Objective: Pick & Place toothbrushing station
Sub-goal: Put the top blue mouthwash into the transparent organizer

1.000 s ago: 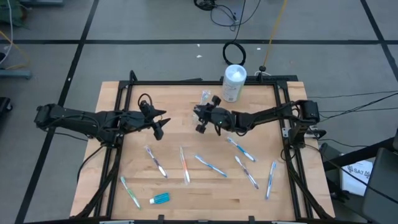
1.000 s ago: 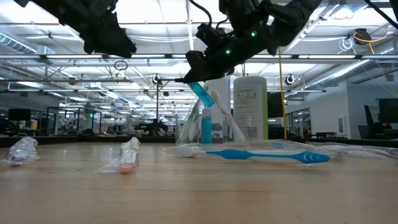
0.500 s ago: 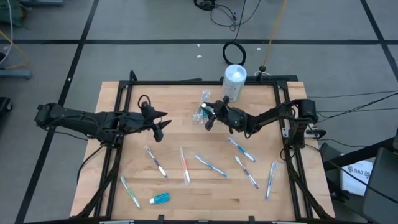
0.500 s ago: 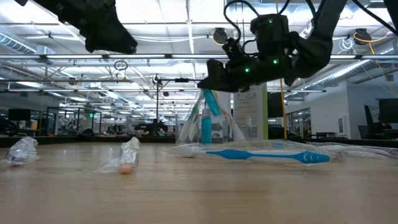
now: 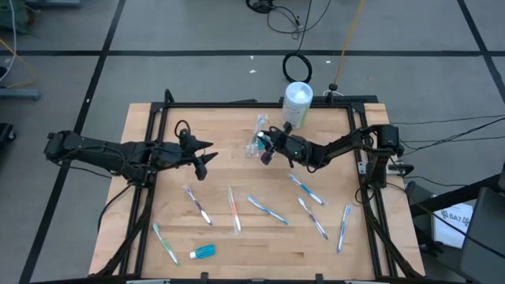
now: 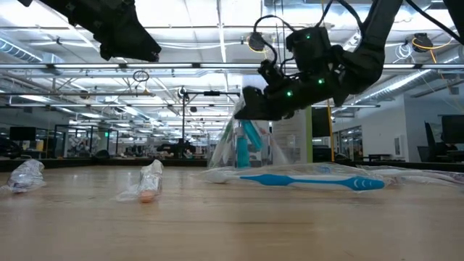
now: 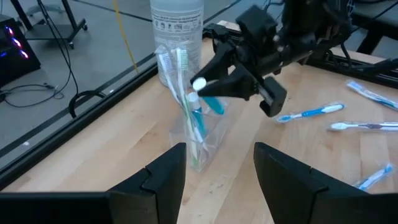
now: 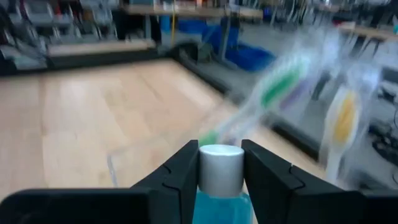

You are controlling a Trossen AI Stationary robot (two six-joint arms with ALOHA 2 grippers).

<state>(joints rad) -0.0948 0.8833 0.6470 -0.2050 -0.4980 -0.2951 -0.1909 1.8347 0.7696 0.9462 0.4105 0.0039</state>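
Placing step: my right end effector (image 7: 208,87) grips a blue toothpaste tube (image 7: 213,102) over the upright clear holder (image 7: 198,134) by the canister (image 5: 297,102); next, lower and release. My left end effector (image 5: 201,162) waits, wide.

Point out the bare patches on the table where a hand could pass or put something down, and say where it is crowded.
Bare wood: the strip between the left hand and the plastic holder, and the corner behind the left arm. Crowded: the toothbrushes fanned across the front half with a toothpaste tube, and the back middle, where the right hand holds a tube over the holder beside the white canister.
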